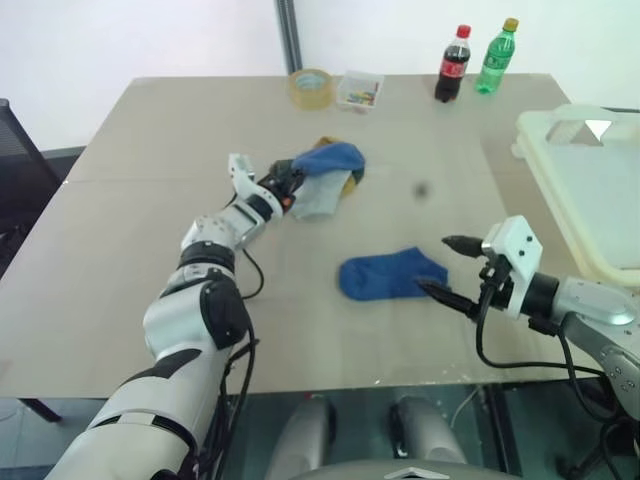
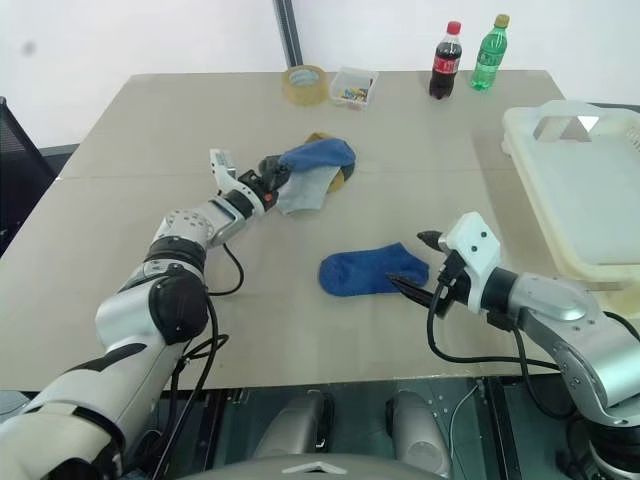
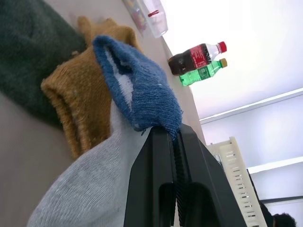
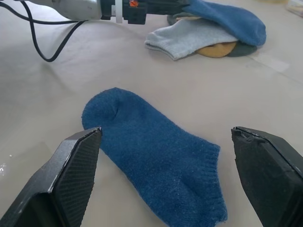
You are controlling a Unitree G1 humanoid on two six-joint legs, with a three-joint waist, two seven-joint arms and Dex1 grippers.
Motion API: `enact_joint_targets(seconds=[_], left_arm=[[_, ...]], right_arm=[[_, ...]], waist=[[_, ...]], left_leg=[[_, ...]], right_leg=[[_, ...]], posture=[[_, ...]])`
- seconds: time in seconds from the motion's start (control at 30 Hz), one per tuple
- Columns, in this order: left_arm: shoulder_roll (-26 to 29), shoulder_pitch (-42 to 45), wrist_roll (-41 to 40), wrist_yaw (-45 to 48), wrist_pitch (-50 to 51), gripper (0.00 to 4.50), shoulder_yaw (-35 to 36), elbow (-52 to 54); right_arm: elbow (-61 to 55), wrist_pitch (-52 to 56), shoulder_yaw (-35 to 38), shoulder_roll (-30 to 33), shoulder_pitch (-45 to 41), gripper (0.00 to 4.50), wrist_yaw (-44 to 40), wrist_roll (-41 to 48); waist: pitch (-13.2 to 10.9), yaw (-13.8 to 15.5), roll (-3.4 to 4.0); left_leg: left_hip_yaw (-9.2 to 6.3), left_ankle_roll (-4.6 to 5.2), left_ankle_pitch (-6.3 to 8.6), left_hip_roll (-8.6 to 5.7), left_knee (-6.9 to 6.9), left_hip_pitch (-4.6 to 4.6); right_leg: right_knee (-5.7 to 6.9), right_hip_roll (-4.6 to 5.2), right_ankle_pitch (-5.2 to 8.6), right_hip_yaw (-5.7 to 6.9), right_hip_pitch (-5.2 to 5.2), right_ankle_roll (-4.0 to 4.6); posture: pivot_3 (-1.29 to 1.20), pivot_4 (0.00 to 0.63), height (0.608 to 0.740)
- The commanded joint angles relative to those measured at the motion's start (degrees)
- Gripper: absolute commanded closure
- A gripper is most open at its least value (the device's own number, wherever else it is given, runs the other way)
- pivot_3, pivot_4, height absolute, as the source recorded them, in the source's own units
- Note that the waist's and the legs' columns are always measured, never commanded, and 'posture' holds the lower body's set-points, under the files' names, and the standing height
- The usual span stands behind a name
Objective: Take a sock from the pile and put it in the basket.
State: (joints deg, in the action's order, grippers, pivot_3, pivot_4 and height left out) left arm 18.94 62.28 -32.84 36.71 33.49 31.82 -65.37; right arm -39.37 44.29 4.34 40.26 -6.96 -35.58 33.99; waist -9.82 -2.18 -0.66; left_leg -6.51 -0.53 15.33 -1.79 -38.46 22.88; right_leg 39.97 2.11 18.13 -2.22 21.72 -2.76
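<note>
Nearest the camera, the right gripper (image 1: 446, 267) hovers with jaws spread wide just beside a lone blue sock (image 1: 392, 274) on the desk (image 1: 130, 160). Beyond that sock, the left gripper (image 1: 291, 187) has its jaws clenched on the pile's (image 1: 328, 180) top blue sock (image 3: 137, 90). The basket (image 1: 590, 190) sits right of the lone sock.

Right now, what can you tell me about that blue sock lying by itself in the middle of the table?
The blue sock is a short ankle sock of soft, fuzzy knit with a ribbed cuff. It lies flat and alone on the tan table, apart from the pile. The right gripper hovers open just beside its cuff end, not touching it.
</note>
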Motion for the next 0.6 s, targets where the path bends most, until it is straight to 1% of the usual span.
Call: enact_joint_targets(seconds=[0.03,0.17,0.3,0.43,0.6], left_arm=[[0.84,-1.35,2.75,3.51,-0.13,4.44,-4.95,6.51],[0.40,-5.78,5.11,6.37,0.11,4.44,-11.26,17.10],[1.27,-11.59,7.10,8.15,-0.50,4.44,-16.56,27.65],[1.96,-14.65,7.93,8.17,-0.73,4.44,-19.04,33.09],[4.35,-18.84,13.42,10.45,-8.91,4.44,-24.94,41.36]], right_arm=[[-0.88,-1.88,2.15,0.60,0.68,0.00,-0.89,0.46],[-1.25,-2.11,4.01,0.55,0.61,0.00,-0.88,1.71],[-2.05,-2.64,6.28,-1.10,-0.82,0.00,-0.03,4.49],[-2.83,-3.56,7.37,-2.12,-1.93,0.00,0.09,6.76],[-3.43,-3.74,8.54,-2.19,-2.68,0.00,0.82,9.02]], waist=[[0.00,0.00,0.00],[0.00,-0.03,0.01],[0.00,0.00,0.01],[0.01,0.08,0.00],[0.01,0.19,0.00]], left_leg=[[0.00,0.00,0.00,0.00,0.00,0.00],[0.04,-0.01,0.00,0.00,0.00,0.00],[0.03,-0.01,-0.01,0.04,0.00,-0.03],[0.04,0.00,0.00,0.05,0.00,-0.04],[0.04,0.00,0.00,0.04,0.00,-0.04]], right_leg=[[0.00,0.00,0.00,-0.01,0.00,0.00],[0.00,0.00,0.00,-0.07,0.00,0.00],[0.02,0.02,0.00,-0.10,0.00,0.00],[0.02,0.03,0.00,-0.10,0.00,0.00],[0.00,0.04,0.00,-0.10,-0.01,0.01]], posture=[[0.00,0.150,0.740],[0.00,0.150,0.740],[0.00,0.150,0.740],[0.00,0.150,0.740],[0.00,0.150,0.740]])
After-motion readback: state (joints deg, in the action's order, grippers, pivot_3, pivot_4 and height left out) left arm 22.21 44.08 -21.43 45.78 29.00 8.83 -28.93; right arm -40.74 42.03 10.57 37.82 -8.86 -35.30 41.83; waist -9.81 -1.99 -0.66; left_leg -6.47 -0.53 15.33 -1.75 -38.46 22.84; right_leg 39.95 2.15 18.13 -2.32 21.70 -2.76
